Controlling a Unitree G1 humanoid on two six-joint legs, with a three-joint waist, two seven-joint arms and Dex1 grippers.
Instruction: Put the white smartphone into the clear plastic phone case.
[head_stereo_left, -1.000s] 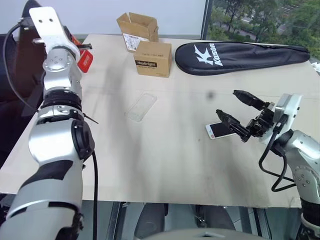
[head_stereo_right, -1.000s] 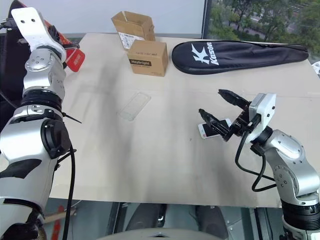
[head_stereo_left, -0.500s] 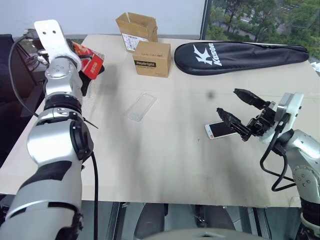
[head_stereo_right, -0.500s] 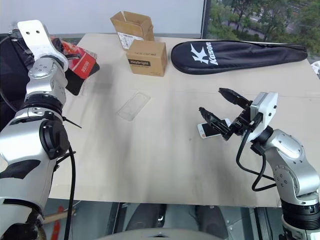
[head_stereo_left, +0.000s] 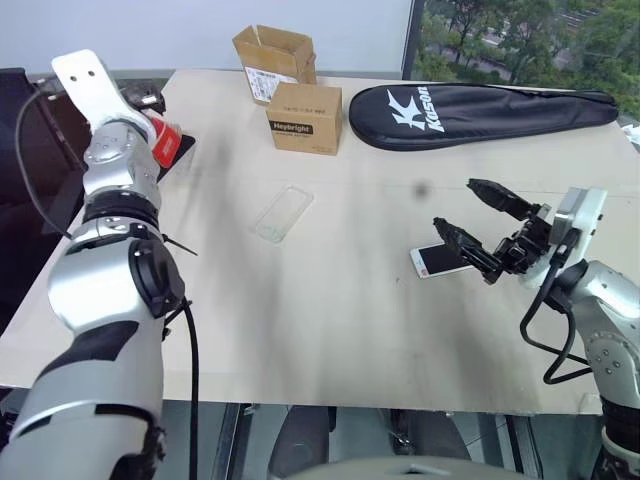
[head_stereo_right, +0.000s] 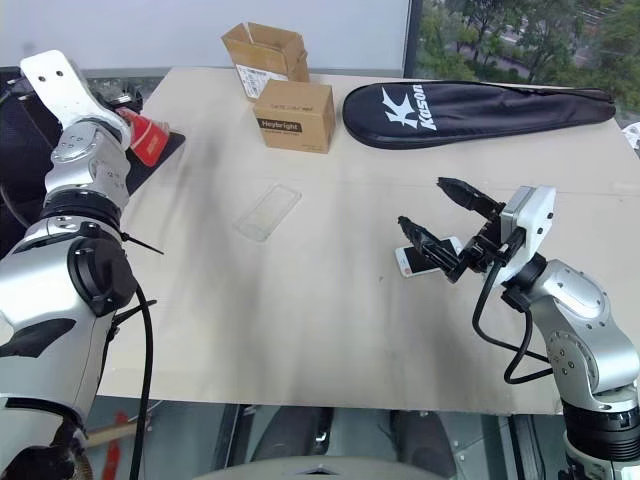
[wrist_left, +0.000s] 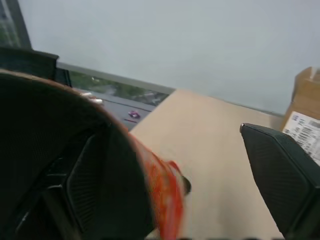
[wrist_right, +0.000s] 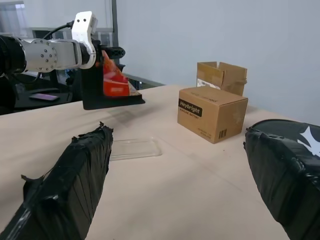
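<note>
The right end effector stands with fingers spread wide, holding nothing: it hovers just over the white smartphone (head_stereo_left: 436, 260), which lies flat on the table (head_stereo_left: 330, 300). The clear plastic phone case (head_stereo_left: 282, 213) lies well apart, mid-table, while the left end effector (wrist_left: 200, 190) sits at the far left corner with a red-orange packet (head_stereo_right: 143, 135).

You can read "Heybright" on the closed cardboard box (head_stereo_left: 305, 118), "Kason" with a big white K on the black racket bag (head_stereo_left: 480, 108), shipping label on the open box (head_stereo_left: 274, 61) illegible
</note>
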